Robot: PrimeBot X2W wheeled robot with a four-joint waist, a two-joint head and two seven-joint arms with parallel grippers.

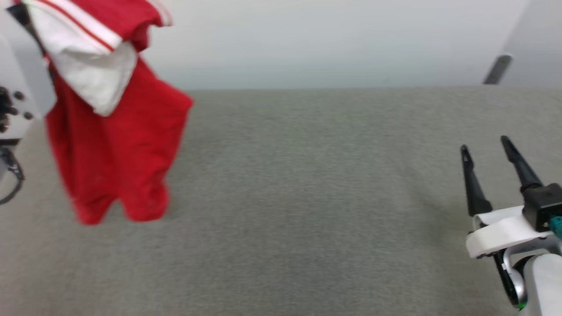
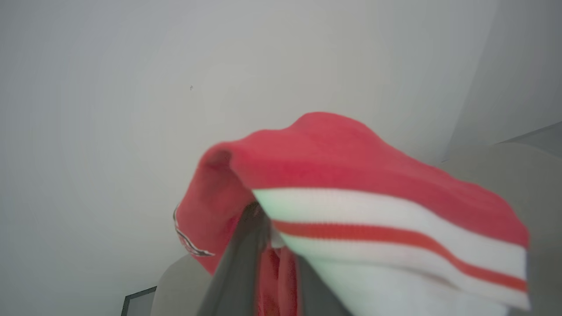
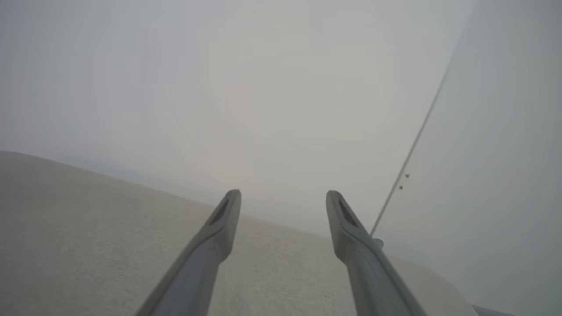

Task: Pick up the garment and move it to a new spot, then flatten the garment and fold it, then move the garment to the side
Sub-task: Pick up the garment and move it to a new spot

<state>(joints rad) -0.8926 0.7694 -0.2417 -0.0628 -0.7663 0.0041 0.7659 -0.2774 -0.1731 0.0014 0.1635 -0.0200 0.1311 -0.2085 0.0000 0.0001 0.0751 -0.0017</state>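
Note:
The garment is a red jersey that hangs bunched at the far left of the head view. A white sleeve with a red stripe is folded over its top, and its lower end hangs in the air above the grey cloth-covered surface. In the left wrist view my left gripper is shut on the garment. Red cloth lies between the dark fingers, and the white-and-red striped trim drapes over their tips. My right gripper stands open at the lower right with nothing in it, and its fingers spread apart over the surface.
A pale wall rises behind the far edge of the surface. A grey bar leans at the upper right. Parts of my left arm and a dark cable show at the left edge.

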